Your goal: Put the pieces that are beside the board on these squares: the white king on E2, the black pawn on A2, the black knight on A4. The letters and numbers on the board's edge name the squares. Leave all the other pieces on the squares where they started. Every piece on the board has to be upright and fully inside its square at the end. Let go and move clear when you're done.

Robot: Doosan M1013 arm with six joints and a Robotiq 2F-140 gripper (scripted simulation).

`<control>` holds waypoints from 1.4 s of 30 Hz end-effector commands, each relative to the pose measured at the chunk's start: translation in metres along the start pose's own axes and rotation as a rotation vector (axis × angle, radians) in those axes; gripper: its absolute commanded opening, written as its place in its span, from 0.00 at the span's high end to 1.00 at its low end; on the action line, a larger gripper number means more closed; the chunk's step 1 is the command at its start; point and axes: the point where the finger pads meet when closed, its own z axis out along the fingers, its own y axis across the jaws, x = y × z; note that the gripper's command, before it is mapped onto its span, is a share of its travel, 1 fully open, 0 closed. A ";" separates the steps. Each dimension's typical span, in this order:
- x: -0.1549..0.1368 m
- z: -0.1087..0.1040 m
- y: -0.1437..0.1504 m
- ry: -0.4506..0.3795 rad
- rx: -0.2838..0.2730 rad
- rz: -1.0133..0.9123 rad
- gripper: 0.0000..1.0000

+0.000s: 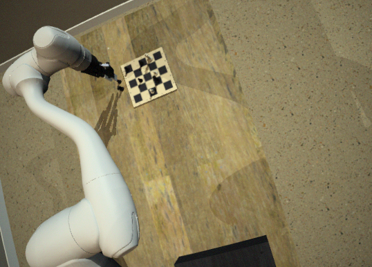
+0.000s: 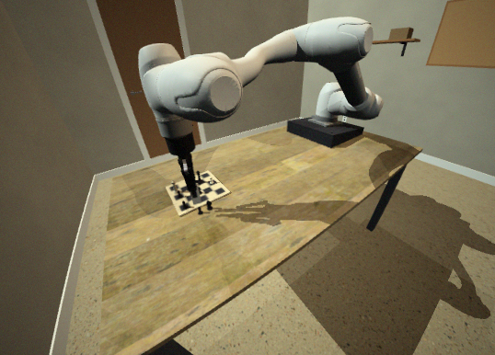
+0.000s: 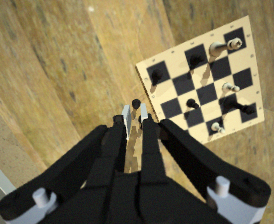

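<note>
In the wrist view, the gripper (image 1: 115, 79) (image 2: 195, 195) (image 3: 135, 111) stands narrow, a slim gap between empty fingers. A black pawn (image 1: 119, 81) (image 2: 200, 211) (image 3: 136, 104) is beside the chessboard (image 1: 173, 88) (image 2: 179, 213) (image 3: 142, 69); the black knight (image 1: 120, 88) (image 2: 209, 205), nearby, is hidden there. The white king's square is hard to read.

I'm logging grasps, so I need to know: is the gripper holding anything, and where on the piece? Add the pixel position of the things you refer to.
Nothing appears to be held: the gripper (image 1: 115, 79) (image 2: 194, 196) (image 3: 135, 111) has a bare gap between its fingers.
</note>
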 end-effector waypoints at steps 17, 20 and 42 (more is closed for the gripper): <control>0.000 0.018 0.000 0.000 0.000 0.000 0.80; 0.000 0.019 0.000 0.000 0.000 0.000 0.80; 0.000 0.020 0.000 0.000 0.000 0.000 0.80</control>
